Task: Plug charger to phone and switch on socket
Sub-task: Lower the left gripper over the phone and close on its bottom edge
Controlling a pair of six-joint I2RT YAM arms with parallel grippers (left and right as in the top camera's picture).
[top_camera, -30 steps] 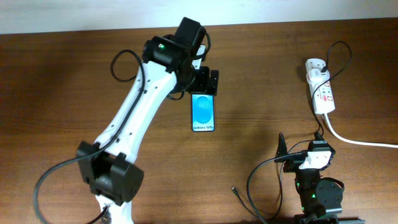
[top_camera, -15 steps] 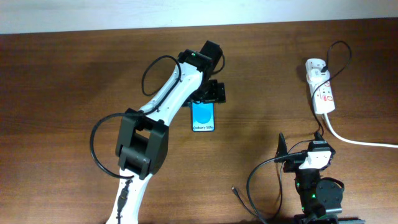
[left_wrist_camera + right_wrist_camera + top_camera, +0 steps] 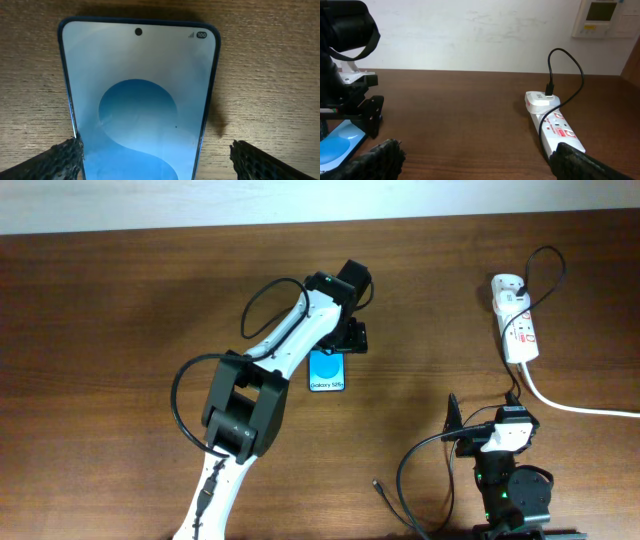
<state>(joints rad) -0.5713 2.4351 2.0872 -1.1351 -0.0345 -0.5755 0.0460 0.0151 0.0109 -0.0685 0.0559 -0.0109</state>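
The phone [image 3: 327, 372] lies flat on the table with its blue screen lit; it fills the left wrist view [image 3: 140, 100] and shows at the left edge of the right wrist view [image 3: 340, 142]. My left gripper [image 3: 346, 336] [image 3: 155, 152] is open and straddles the phone; its left finger touches the phone's edge and its right finger stands apart. The white socket [image 3: 517, 325] [image 3: 555, 125] lies at the far right with a black plug in it. The charger cable [image 3: 545, 275] [image 3: 570, 62] loops from that plug, and its connector tip [image 3: 377, 483] lies near the front edge. My right gripper [image 3: 483, 410] [image 3: 477, 152] is open and empty.
The socket's thick white cord [image 3: 575, 408] runs off to the right. A loop of black cable [image 3: 420, 480] lies on the table by the right arm's base. A white wall with a wall panel [image 3: 600, 17] stands behind the table.
My left arm has swung to the right and its gripper has come down over the far end of the phone. The phone, socket and right arm have not moved.
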